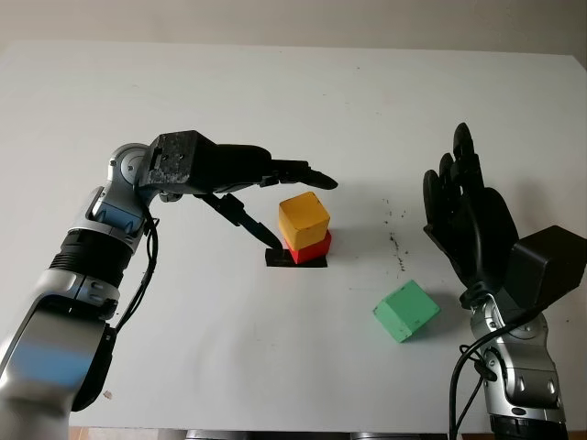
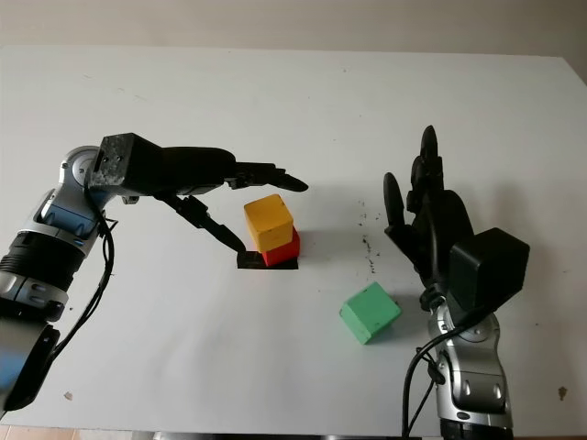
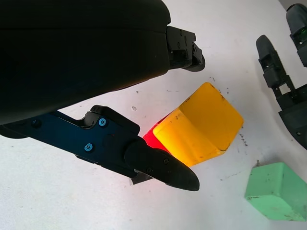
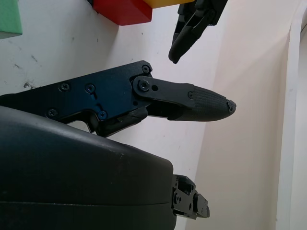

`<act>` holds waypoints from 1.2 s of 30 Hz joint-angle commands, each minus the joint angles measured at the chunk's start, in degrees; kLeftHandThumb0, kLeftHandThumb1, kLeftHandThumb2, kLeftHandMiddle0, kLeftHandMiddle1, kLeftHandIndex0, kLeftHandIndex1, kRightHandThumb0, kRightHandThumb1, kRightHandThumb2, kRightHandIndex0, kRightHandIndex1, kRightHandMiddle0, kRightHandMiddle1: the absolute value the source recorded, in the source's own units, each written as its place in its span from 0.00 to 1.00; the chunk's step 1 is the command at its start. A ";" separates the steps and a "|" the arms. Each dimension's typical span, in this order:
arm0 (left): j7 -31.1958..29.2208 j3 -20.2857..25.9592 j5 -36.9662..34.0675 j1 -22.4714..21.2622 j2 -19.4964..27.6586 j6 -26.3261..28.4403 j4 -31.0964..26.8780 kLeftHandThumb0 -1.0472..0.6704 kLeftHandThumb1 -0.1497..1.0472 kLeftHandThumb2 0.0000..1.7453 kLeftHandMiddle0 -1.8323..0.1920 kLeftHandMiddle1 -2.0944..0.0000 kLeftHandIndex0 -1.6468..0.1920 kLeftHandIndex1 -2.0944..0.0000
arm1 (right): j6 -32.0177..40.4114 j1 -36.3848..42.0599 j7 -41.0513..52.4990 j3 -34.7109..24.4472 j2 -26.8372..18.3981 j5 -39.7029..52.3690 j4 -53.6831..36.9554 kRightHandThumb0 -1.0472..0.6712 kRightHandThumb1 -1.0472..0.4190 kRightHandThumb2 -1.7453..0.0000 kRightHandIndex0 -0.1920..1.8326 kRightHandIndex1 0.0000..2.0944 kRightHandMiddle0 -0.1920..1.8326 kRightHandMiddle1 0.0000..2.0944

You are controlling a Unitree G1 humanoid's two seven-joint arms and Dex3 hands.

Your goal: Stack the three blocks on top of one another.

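Note:
A yellow block (image 1: 304,216) sits on a red block (image 1: 310,248) in the middle of the white table (image 1: 293,82); the pair also shows as yellow block (image 3: 201,125) over red block (image 3: 152,139). My left hand (image 1: 275,206) is open just left of the stack, upper fingers reaching above the yellow block, thumb low beside the red one, not touching. A green block (image 1: 405,311) lies alone on the table to the right, also seen as green block (image 3: 276,191). My right hand (image 1: 463,206) is open, raised upright right of the green block.
A small dark patch (image 1: 295,260) lies on the table under the red block. Dark specks (image 1: 395,240) mark the surface between the stack and the right hand. The table's near edge (image 1: 275,431) runs along the bottom.

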 commanded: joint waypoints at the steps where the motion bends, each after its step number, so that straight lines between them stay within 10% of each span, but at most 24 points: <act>1: 0.01 0.31 -0.44 0.05 0.21 0.49 -0.22 0.28 0.88 0.03 0.99 0.97 0.93 0.85 | -0.66 0.50 0.12 -0.36 -0.53 0.15 -0.48 0.22 0.00 0.68 0.00 0.00 0.00 0.00; 10: 5.07 6.87 -7.72 4.10 -0.68 8.09 -5.29 0.15 0.91 0.04 1.00 1.00 1.00 0.98 | -0.22 -0.02 -0.16 -0.59 -1.19 -0.49 -1.39 0.21 0.00 0.68 0.00 0.00 0.00 0.00; 16: 17.34 15.97 -14.77 13.65 -1.59 14.80 -17.96 0.09 1.00 0.32 1.00 1.00 1.00 1.00 | -1.80 -0.97 2.08 -1.85 -5.34 -1.15 -3.68 0.19 0.00 0.71 0.00 0.00 0.00 0.01; 24: 27.22 26.38 -25.31 26.87 -5.93 16.77 -30.07 0.14 1.00 0.38 1.00 1.00 1.00 1.00 | -1.14 -2.85 17.11 -4.56 -23.74 -2.73 -9.76 0.13 0.06 0.96 0.05 0.03 0.10 0.05; 36: 38.36 29.99 -29.40 46.91 -13.23 17.28 -44.24 0.16 1.00 0.44 1.00 1.00 1.00 1.00 | -4.30 -5.16 36.41 -4.65 -45.51 -7.08 -21.26 0.19 0.20 0.98 0.09 0.04 0.22 0.05</act>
